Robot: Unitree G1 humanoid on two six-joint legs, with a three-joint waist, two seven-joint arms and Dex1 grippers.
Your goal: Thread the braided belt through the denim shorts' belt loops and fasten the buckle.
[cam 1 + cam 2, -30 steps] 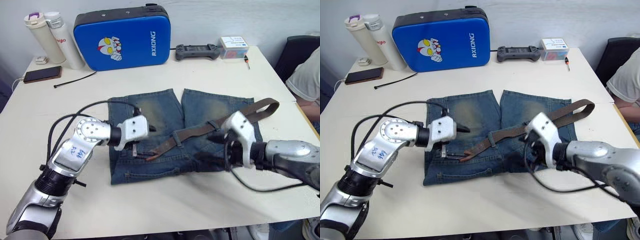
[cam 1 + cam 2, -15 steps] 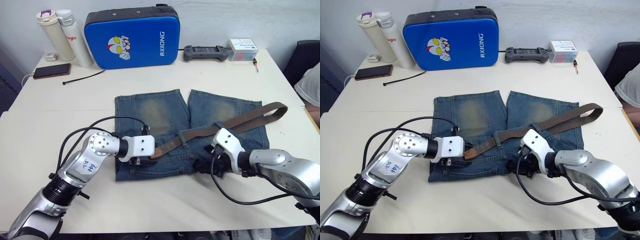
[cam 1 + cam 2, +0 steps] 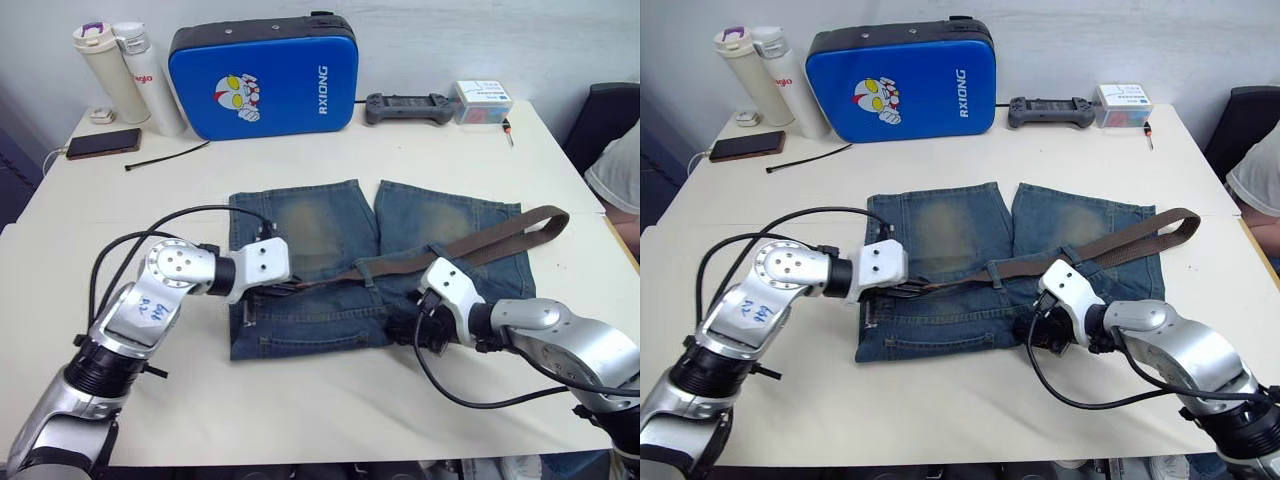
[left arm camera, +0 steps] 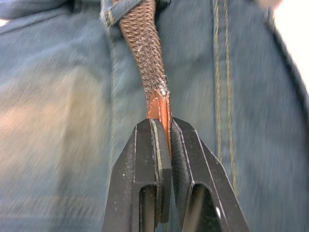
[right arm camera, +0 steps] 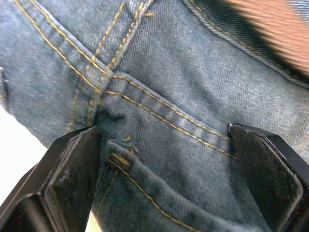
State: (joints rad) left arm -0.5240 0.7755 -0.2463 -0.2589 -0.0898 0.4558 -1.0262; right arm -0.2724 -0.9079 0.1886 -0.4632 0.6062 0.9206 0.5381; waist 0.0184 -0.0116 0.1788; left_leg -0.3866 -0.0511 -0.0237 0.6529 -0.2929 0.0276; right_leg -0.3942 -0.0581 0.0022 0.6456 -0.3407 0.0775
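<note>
Left wrist view gives me what the head views hide: left gripper (image 4: 164, 145) pinching the braided belt's (image 4: 145, 48) tan tip over the denim shorts (image 3: 330, 260) at table centre, right gripper (image 5: 164, 164) spread wide on denim.

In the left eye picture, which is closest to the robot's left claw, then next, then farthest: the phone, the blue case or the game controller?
From the left claw:
1. Blue case, at the table's back, closest.
2. Game controller, back right.
3. Phone, back left corner, farthest.
</note>
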